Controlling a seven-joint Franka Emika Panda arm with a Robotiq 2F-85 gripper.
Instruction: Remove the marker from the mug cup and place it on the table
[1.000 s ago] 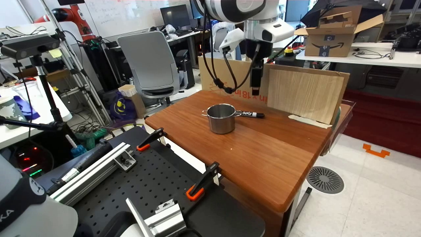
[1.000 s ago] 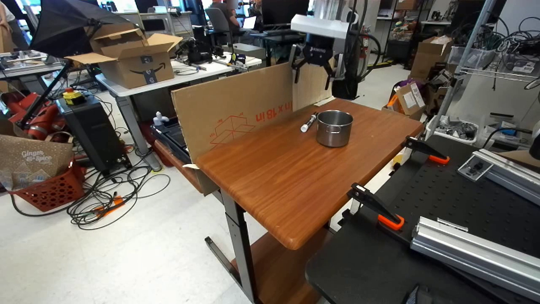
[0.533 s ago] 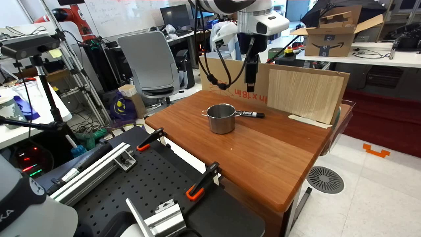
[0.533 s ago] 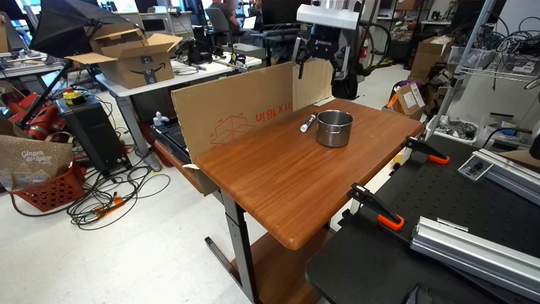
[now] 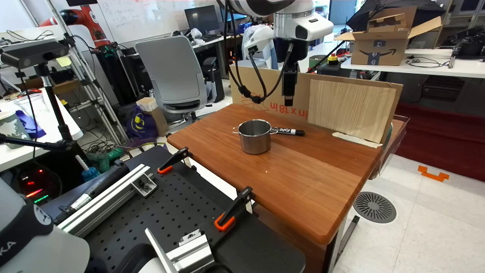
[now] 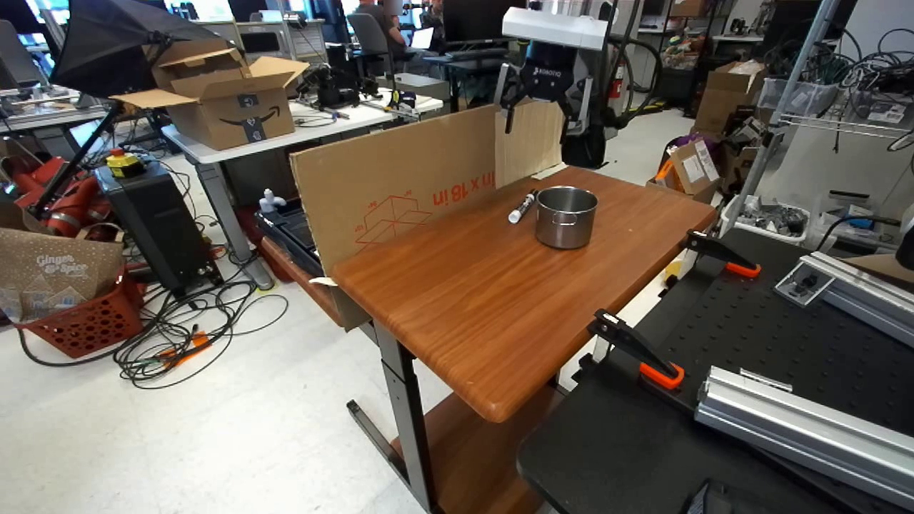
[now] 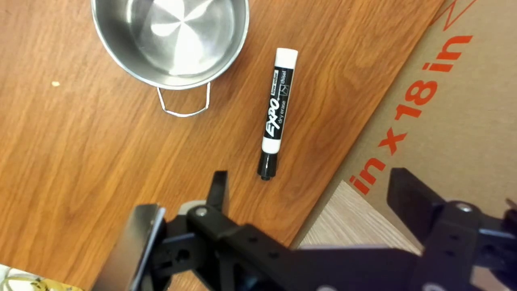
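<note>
Over the last second your gripper (image 7: 309, 180) has lifted slightly and slid sideways, and it now hangs at rest above the tabletop (image 6: 464, 300). Neither the marker (image 7: 277, 113) nor the mug cup (image 5: 256, 140) has moved. The jaws stand wide apart with nothing between them. To me that reads as a pause before the placing.

The marker lies flat on the tabletop, lower than the gripper and out ahead of it in the wrist view, black cap end nearest the jaws. The mug cup stands upright beside it, farther out from the gripper; the two are apart, with wood showing between. You can see the bare metal bottom of the mug cup, so as I judge it the task is not yet met, and the marker is still to be placed.

Mind the cardboard (image 6: 428, 164), upright along the tabletop's edge close behind the gripper: one jaw overlaps it in the wrist view, so going down here could catch it. The wood-grain panel (image 5: 350, 110) on its face is near too. Cables (image 5: 254, 99) loop at the gripper's side and could snag. The black bench (image 5: 178, 212) and its clamps (image 5: 237, 206) are well apart from the gripper, out of your way.
</note>
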